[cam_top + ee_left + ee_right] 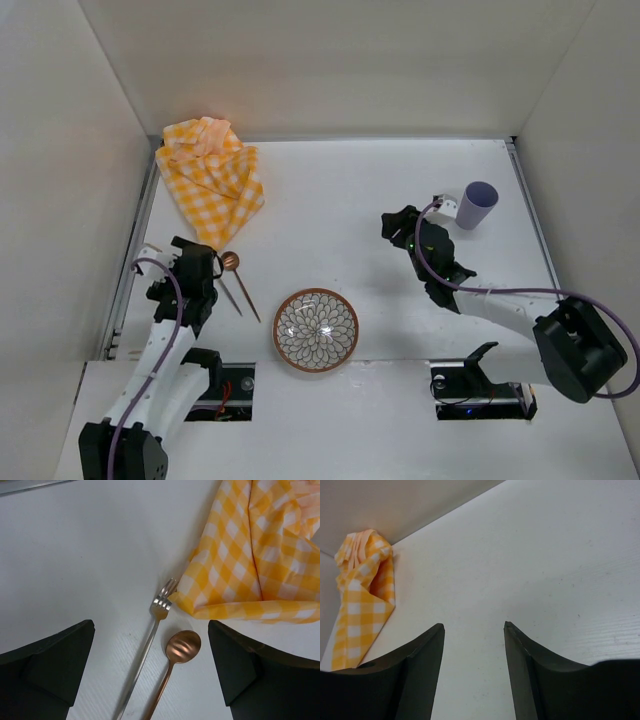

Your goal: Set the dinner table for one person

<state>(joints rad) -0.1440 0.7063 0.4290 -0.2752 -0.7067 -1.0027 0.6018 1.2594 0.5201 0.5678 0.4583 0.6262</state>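
The white dinner table [350,190] carries a patterned bowl with a brown rim [316,330] at the front middle. A silver fork [150,640] and a copper spoon [182,647] lie side by side left of the bowl; both also show in the top view, the fork [229,295] beside the spoon [241,285]. My left gripper [151,625] is open and empty, hovering over their heads, and shows at the left in the top view [198,262]. My right gripper [474,625] is open and empty over bare table; in the top view [393,225] it is left of a lavender cup [478,205].
A crumpled yellow-and-white checked cloth [210,175] lies at the back left; its corner [240,570] nearly touches the fork's tines, and it shows far off in the right wrist view [362,600]. White walls enclose the table on three sides.
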